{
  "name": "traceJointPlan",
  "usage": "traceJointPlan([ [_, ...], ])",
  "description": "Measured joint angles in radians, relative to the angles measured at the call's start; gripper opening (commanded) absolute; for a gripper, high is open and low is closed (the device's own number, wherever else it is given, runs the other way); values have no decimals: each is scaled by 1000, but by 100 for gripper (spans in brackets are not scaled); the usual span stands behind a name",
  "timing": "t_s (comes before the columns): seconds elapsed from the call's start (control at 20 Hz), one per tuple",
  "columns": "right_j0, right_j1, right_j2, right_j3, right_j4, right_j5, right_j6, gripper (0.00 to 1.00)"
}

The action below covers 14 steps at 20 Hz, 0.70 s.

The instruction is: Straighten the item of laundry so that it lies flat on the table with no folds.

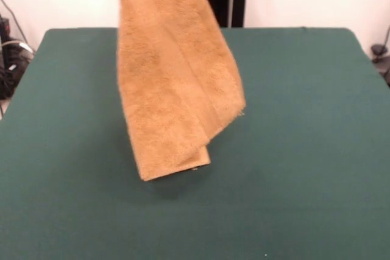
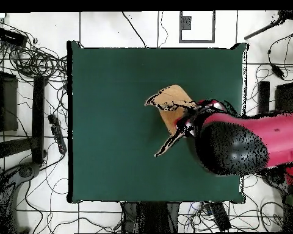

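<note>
The orange-tan towel (image 1: pixel 173 77) is hanging folded lengthwise from the top of the front frame, its lower corner dangling above the middle of the green table (image 1: pixel 304 150); felt is lying bare all round; the claw is closed on the towel

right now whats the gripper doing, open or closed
Gripper: closed, holding the towel; the towel hangs lifted above the table.
</note>
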Motion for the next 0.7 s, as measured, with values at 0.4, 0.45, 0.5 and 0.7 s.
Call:
traceJointPlan([
  [0.4, -149, 30, 59, -4, -104, -13, -151, 0],
  [0.45, -161, 36, 64, -6, -113, -14, -168, 0],
  [0.5, -169, 40, 67, -8, -119, -14, -181, 0],
  [0.7, -212, 69, 80, -26, -143, -13, -266, 0],
])
